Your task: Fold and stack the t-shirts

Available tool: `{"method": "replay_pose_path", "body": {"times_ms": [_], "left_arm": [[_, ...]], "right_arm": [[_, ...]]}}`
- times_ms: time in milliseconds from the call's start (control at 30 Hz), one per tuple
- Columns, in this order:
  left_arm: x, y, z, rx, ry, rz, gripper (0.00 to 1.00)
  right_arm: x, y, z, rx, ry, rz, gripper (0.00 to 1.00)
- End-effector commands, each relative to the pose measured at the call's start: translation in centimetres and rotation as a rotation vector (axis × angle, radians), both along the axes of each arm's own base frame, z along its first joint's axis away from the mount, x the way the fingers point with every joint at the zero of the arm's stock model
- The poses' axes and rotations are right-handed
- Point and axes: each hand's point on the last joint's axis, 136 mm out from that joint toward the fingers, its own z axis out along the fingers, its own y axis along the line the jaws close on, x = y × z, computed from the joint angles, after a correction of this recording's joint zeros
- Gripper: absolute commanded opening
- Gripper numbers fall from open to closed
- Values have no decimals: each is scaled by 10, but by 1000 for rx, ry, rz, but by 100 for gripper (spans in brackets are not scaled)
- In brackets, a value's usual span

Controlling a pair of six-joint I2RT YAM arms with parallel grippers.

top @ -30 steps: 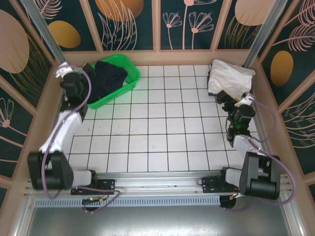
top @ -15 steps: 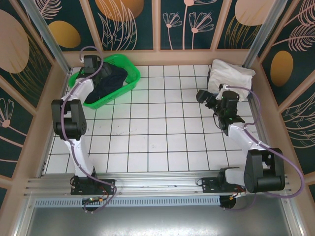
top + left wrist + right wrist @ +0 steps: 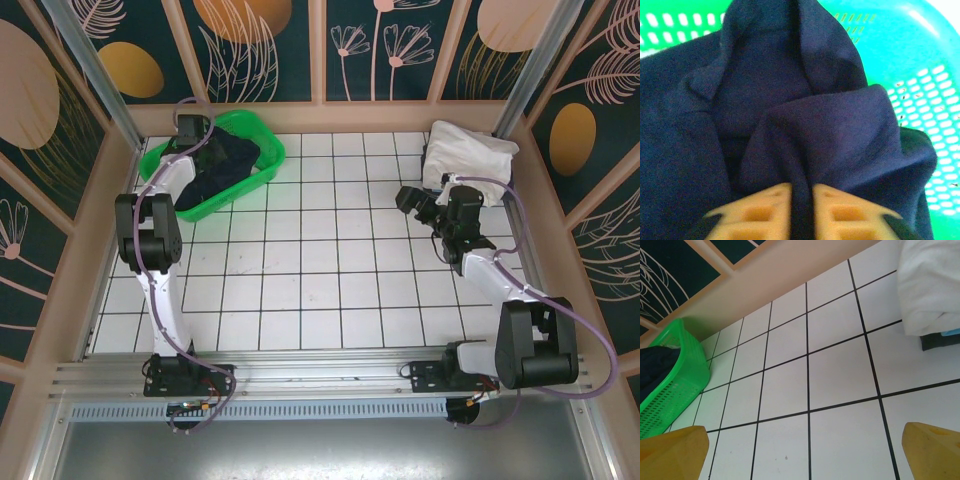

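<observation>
green basket holds what looks like one navy t-shirt

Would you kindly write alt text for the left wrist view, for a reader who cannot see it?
The left gripper, with yellow tips at the bottom edge, is shut on a raised fold of the dark navy t-shirt. The shirt lies bunched in a green basket with a perforated wall, seen at the top and right.
</observation>
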Motion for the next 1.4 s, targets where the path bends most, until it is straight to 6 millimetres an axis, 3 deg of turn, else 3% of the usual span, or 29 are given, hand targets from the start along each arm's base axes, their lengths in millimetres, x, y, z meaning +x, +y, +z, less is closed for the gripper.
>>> {"method": "replay_pose_path", "body": {"times_ms": [0, 167, 267, 400, 433, 467, 500, 700, 833, 867, 967, 1067, 1167, 1233, 1267, 1300, 1333, 1367], "left_arm": [[-1, -14, 74, -54, -129, -33, 0], [-18, -37, 176, -95, -361, -55, 0], [-33, -49, 249, -84, -505, -53, 0], [-67, -67, 346, -120, -715, -53, 0], [-72, -76, 360, -132, -750, -71, 0], [-92, -84, 392, -152, -820, -91, 0], [-104, -97, 412, -163, -867, -121, 0], [-169, -187, 492, -197, -1059, -323, 0], [-208, -229, 537, -277, -1174, -468, 0], [-204, -243, 533, -297, -1168, -521, 0], [-199, -252, 529, -331, -1147, -538, 0], [-183, -255, 501, -336, -1079, -506, 0], [-153, -251, 436, -296, -936, -396, 0], [-128, -240, 372, -214, -802, -279, 6], [-118, -233, 339, -176, -740, -226, 14], [-113, -229, 311, -139, -690, -201, 32], [-106, -224, 279, -102, -627, -166, 59], [-99, -220, 251, -75, -567, -143, 71]], "right_arm": [[-4, 7, 4, 8, -22, 34, 99], [-13, 2, 11, 39, -78, -1, 99], [-16, 6, 19, 59, -108, 22, 98], [-19, 13, 28, 72, -122, 62, 96], [-20, 13, 30, 76, -128, 68, 96], [-21, 15, 32, 83, -135, 78, 95], [-22, 17, 34, 91, -140, 86, 95], [-33, 29, 54, 153, -201, 161, 93], [-42, 37, 66, 180, -250, 218, 92], [-45, 38, 69, 185, -265, 227, 92], [-54, 45, 77, 200, -302, 276, 92], [-61, 48, 83, 200, -326, 304, 92], [-62, 45, 82, 181, -319, 283, 92], [-59, 39, 73, 160, -281, 242, 92], [-57, 34, 65, 146, -249, 210, 91], [-54, 31, 56, 134, -213, 186, 91], [-52, 27, 45, 118, -169, 157, 91], [-49, 22, 31, 100, -111, 120, 90]]}}
